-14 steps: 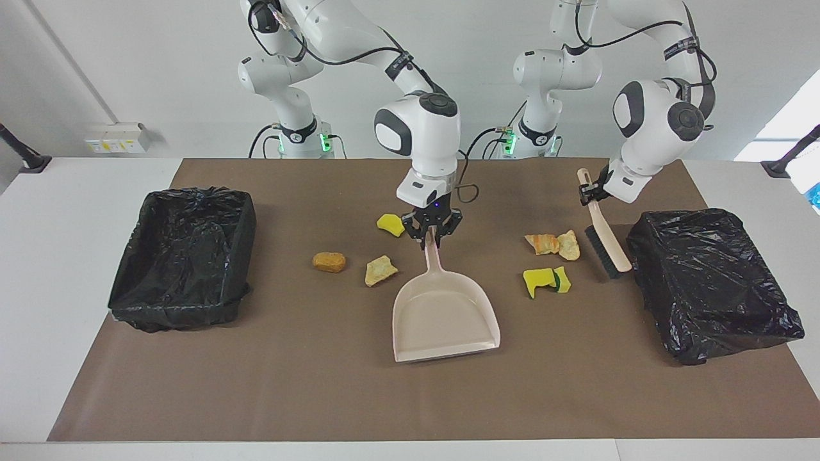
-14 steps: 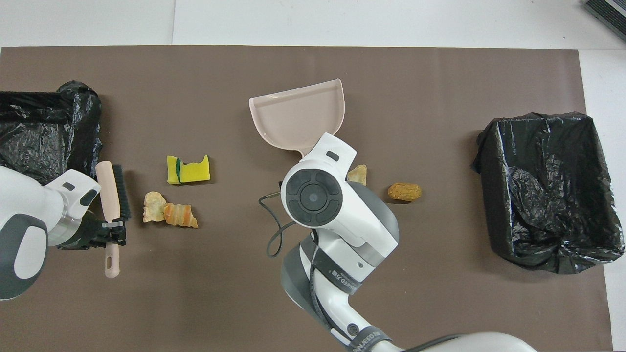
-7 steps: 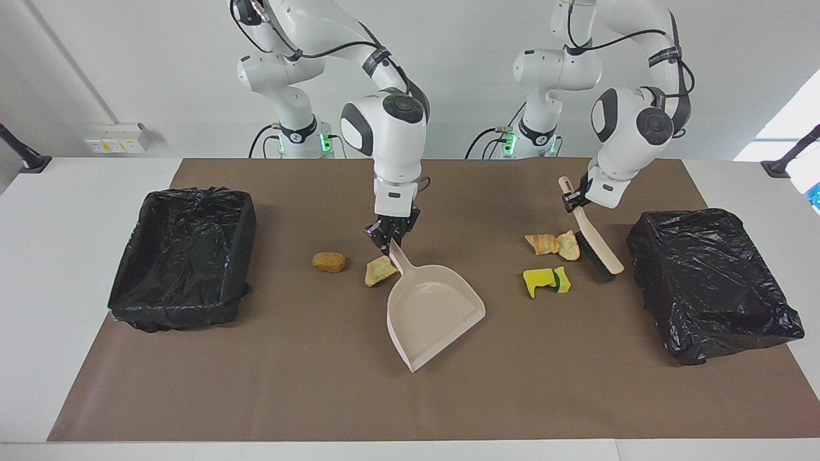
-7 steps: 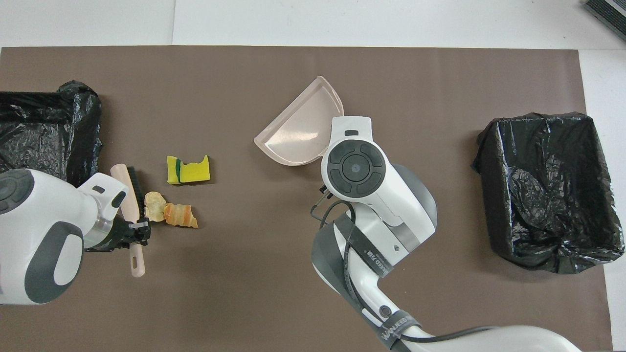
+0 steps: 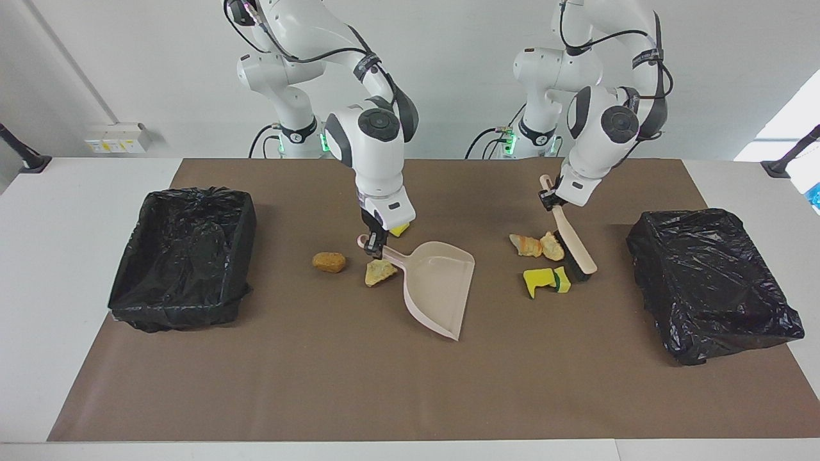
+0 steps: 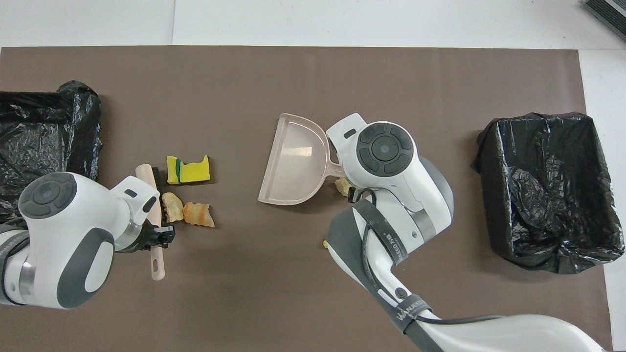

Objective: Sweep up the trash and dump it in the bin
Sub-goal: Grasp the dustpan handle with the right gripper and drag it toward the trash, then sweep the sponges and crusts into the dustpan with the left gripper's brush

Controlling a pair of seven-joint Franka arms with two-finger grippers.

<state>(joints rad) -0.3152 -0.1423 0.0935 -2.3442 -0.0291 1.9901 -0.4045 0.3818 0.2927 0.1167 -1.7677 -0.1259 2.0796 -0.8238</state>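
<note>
My right gripper (image 5: 374, 246) is shut on the handle of the beige dustpan (image 5: 439, 282), which lies mid-mat with its mouth toward the left arm's end. A tan chunk (image 5: 380, 271) and a brown chunk (image 5: 329, 261) of trash lie beside the handle, and a yellow sponge bit (image 5: 401, 228) peeks out by my wrist. My left gripper (image 5: 549, 198) is shut on the handle of the brush (image 5: 574, 248). Its bristles touch a tan chunk (image 5: 552, 246) next to an orange one (image 5: 525, 244), with a yellow-green sponge (image 5: 544, 280) just beside them. From overhead the dustpan (image 6: 293, 166) and sponge (image 6: 188, 169) show.
A black-lined bin (image 5: 182, 256) stands at the right arm's end of the brown mat, and another (image 5: 711, 282) at the left arm's end. From overhead, my right arm covers its own gripper and the scraps under it.
My right gripper swung the dustpan round until its mouth faces the left arm's end. My left gripper moved the brush toward the middle, nudging the tan and orange chunks along.
</note>
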